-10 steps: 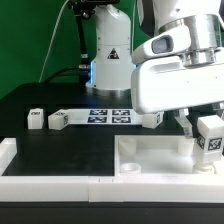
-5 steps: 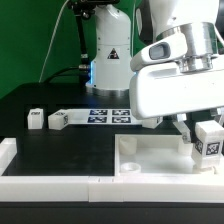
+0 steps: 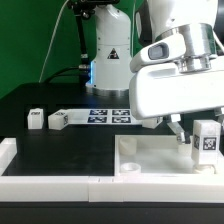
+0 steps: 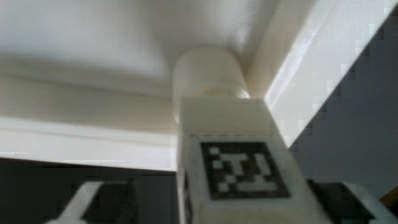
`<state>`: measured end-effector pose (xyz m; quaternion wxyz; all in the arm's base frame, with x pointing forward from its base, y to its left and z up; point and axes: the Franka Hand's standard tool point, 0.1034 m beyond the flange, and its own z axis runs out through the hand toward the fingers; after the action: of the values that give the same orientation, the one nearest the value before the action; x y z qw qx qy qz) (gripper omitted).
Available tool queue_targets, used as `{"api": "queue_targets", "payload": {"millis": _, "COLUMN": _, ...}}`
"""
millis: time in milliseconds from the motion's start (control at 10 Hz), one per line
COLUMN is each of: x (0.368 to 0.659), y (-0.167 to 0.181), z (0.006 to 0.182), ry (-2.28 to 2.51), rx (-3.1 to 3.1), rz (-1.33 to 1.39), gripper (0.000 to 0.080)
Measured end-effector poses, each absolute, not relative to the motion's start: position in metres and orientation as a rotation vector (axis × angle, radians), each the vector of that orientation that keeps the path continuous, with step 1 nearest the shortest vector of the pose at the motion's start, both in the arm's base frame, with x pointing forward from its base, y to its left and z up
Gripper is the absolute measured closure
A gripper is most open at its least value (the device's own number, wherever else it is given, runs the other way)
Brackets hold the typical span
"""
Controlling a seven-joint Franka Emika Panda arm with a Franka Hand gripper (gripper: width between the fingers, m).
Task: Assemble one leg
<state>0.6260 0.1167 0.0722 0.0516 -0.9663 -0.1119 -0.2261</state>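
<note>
My gripper [image 3: 199, 137] is letting go of the leg [image 3: 207, 141], a small white post with a black-and-white tag on its face. The leg is upright at the exterior view's right, over the near right corner of the large white tray-like part [image 3: 150, 158]. In the wrist view the leg [image 4: 221, 120] runs away from the camera between my two fingers [image 4: 96, 201]. Its rounded end points into an inner corner of the white tray-like part [image 4: 89, 60]. Whether the leg's end touches the tray is hidden.
Two loose legs [image 3: 36, 119] [image 3: 58, 119] lie on the black table at the exterior view's left. Another leg [image 3: 152, 121] lies by the marker board [image 3: 105, 115]. A white raised border [image 3: 40, 182] runs along the front. The arm's base [image 3: 108, 60] stands behind.
The gripper with the leg has moved a little lower. The loose legs and the tray-like part have not moved.
</note>
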Motion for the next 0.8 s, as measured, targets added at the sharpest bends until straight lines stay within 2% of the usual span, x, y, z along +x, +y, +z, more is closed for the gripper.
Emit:
{"api": "queue_targets", "payload": {"millis": 100, "x": 0.626, "y": 0.117, "z": 0.072, "ry": -0.34, "rx": -2.94, "rz": -0.688, "gripper": 0.0192}}
{"api": "queue_targets", "payload": {"millis": 200, "x": 0.626, "y": 0.117, "z": 0.072, "ry": -0.34, "rx": -2.94, "rz": -0.688, "gripper": 0.0192}}
{"api": "queue_targets", "payload": {"millis": 300, "x": 0.626, "y": 0.117, "z": 0.072, "ry": -0.34, "rx": -2.94, "rz": -0.688, "gripper": 0.0158}}
{"api": "queue_targets", "payload": {"millis": 600, "x": 0.626, "y": 0.117, "z": 0.072, "ry": -0.34, "rx": -2.94, "rz": -0.688, "gripper": 0.015}}
{"api": "queue_targets", "payload": {"millis": 800, "x": 0.629, "y": 0.117, "z": 0.085, "ry": -0.321, "rx": -2.939, "rz": -0.69, "gripper": 0.015}}
